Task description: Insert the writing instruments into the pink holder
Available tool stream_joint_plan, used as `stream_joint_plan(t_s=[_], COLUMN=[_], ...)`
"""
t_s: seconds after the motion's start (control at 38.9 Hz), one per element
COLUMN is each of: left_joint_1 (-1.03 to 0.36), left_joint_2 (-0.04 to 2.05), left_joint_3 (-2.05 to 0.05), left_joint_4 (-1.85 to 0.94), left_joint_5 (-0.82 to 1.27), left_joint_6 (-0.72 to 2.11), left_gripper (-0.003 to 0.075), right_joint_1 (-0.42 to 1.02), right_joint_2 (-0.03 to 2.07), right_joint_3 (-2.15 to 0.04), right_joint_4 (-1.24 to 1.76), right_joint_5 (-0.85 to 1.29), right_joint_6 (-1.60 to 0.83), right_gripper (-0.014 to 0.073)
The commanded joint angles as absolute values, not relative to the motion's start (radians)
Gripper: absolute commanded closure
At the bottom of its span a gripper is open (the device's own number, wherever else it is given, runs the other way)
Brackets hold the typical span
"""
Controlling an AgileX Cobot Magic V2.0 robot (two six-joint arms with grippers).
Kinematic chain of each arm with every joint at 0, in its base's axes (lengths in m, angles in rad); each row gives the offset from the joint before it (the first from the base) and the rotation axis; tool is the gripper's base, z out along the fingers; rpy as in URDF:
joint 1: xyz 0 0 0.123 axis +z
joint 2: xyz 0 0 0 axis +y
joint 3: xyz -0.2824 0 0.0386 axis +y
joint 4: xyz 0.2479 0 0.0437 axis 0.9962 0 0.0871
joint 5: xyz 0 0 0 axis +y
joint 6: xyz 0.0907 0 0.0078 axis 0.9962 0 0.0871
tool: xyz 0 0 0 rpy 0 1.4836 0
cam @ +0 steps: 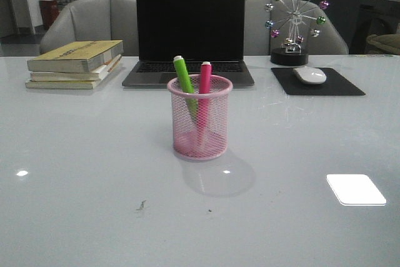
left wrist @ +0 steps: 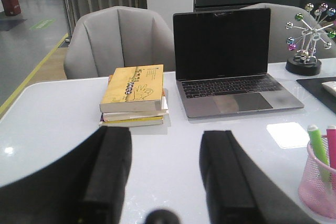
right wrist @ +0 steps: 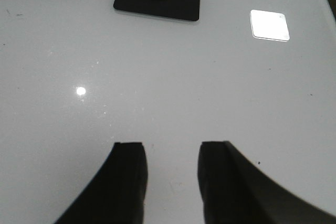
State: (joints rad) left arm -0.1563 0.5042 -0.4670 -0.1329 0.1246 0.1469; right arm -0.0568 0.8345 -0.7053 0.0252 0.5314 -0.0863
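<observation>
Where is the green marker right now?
In the front view, the green marker stands tilted inside the pink holder mid-table, left of the pink marker, in front of the laptop.

Each hand (left wrist: 165,177) (right wrist: 170,182) shows two broad, seemingly matte black fingers.

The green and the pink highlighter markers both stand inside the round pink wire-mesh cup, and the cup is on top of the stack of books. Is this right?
Not quite. Both the green highlighter marker and the pink highlighter marker stand inside the round pink wire-mesh cup, but the cup stands on the white table, apart from the stack of books. The front view shows it.
</observation>
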Motion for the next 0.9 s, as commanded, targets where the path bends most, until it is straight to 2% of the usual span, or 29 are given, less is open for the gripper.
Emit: stream_joint_plan(t_s=[0.0,0.18,0.44,0.54,0.87], left_joint_1=[-0.155,-0.155,-0.155,-0.155,-0.155], left_joint_2=[0.506,0.506,0.506,0.506,0.506], left_joint_3=[-0.495,-0.495,-0.495,-0.495,-0.495], left_joint_4=[-0.134,-0.134,-0.134,-0.134,-0.134], left_joint_5=[0.037,0.037,0.037,0.037,0.037], left_joint_6=[0.146,0.146,0.146,0.146,0.146], left_gripper=[0.0346,0.0346,0.0346,0.0346,0.0346], right_joint_1=[-0.063,-0.063,-0.063,-0.063,-0.063], right_joint_2=[0.827,0.827,0.827,0.827,0.827], right_joint_3=[-0.734,-0.734,-0.734,-0.734,-0.734], right_joint_4=[0.019,0.019,0.019,0.019,0.019], right_joint_5=[0.450,0.449,0.457,0.457,0.457], right_joint_6=[-0.092,-0.092,-0.092,-0.092,-0.092], right_gripper=[0.0223,0.0237,0.0454,0.0500,0.0505])
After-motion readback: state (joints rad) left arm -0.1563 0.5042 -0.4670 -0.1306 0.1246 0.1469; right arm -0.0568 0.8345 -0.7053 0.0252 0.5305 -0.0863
